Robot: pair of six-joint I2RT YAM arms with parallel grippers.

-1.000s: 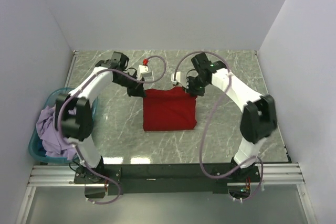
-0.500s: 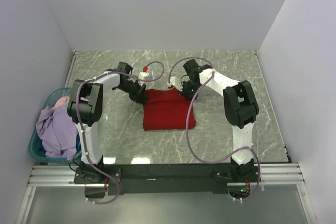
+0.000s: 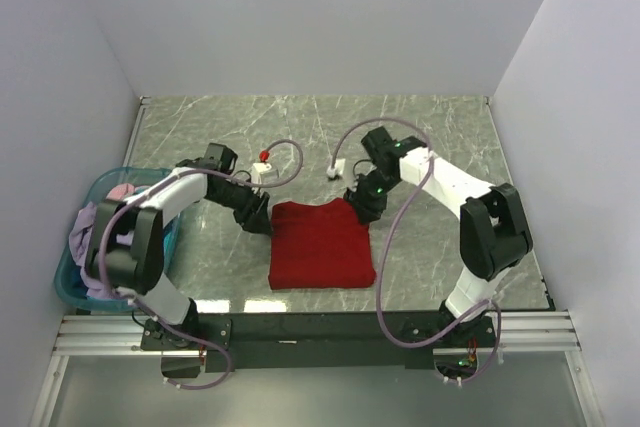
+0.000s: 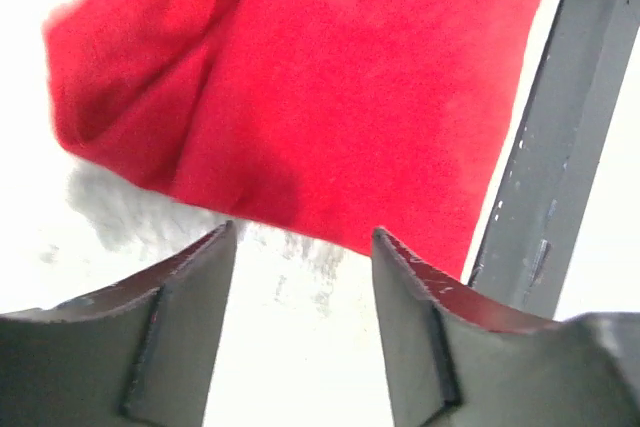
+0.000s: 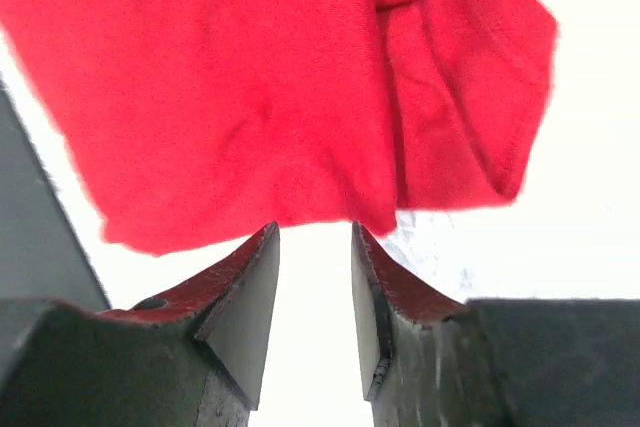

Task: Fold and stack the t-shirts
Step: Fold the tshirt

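From above, the tips of both tools were hard to make out, dark against the cloth. The left tool (image 4: 302, 232) showed better from its own wrist. Its fingers (image 4: 180, 317) stood fairly wide apart, with only the washed-out white table (image 4: 290, 367) between them. The red shirt (image 3: 322, 245) lay just ahead of the tips, cut off by the top of that view. Whether it touched them could not be told. A dark bar (image 4: 540, 147) ran past the tool's right side, too blurred to name.

The right tool (image 5: 313, 230) kept a narrow gap and gripped nothing, with the shirt's hem just ahead of its tips.

The folded shirt lay flat between the two tools, stretching back from them toward the arm bases. The left arm reached low with its elbow out sideways. The right arm arched high with its elbow out to its own side. A basket (image 3: 66, 285) of purple clothes (image 3: 88, 232) sat well to the left of the left tool, partly hidden by that arm.
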